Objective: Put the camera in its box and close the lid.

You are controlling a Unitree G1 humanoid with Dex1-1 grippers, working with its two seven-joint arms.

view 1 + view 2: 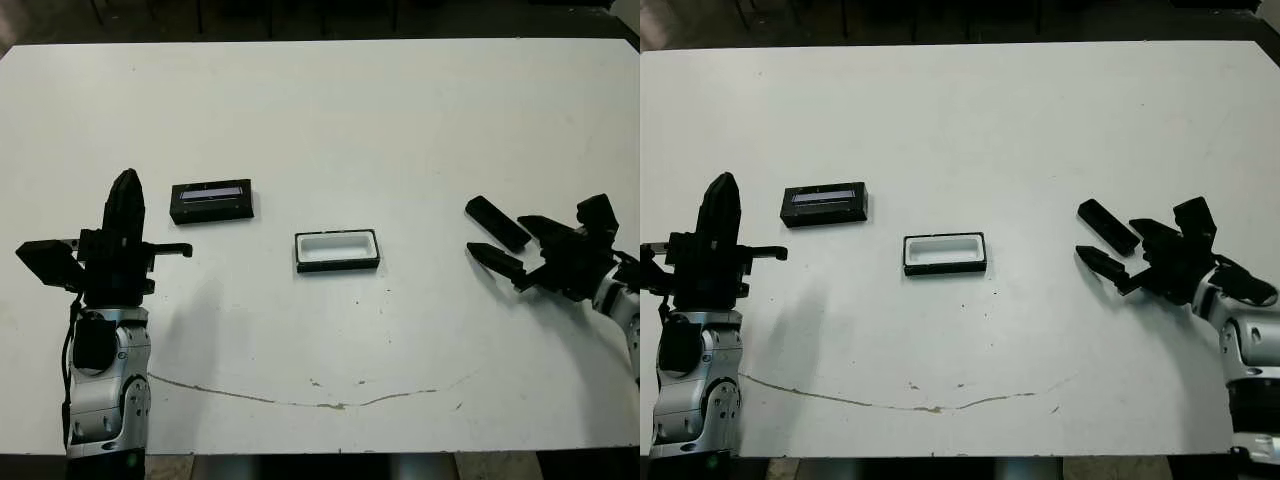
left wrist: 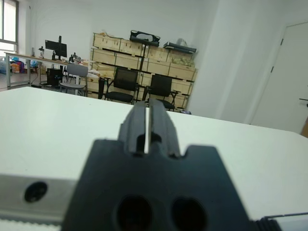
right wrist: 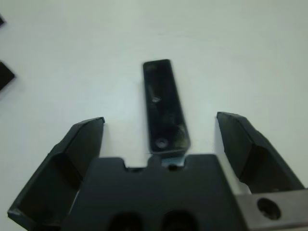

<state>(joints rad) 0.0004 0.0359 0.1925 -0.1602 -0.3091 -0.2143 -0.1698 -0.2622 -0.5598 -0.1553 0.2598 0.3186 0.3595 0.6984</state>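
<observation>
Though not yet boxed, entered as present: camera (image 3: 163, 106), flat black bar, lying loose on white bench (image 1: 400, 120) at far right, well apart from the other pieces.

Right gripper (image 3: 160, 120): over the camera, fingers (image 3: 86, 139) spread wide to either side of it, holding nothing. Aligned with the bar's long axis, judged so as to close across its narrow width. Contact with the camera not visible.

Box (image 1: 337, 250): shallow tray, black walls, white lining, near bench centre, open side up, nothing in it. Judged placed so for a drop-in from above.

Lid (image 1: 211, 200): black slab with pale strip on top, left of the box and a little farther back, apart from it. Nearer the left arm, probably for that arm to fit.

Left gripper (image 1: 125, 185): raised at left, fingers (image 2: 137, 120) pressed together, nothing between them. Judged parked clear of the work.

Stage: grasp of camera not yet made; boxing and lidding outstanding.
</observation>
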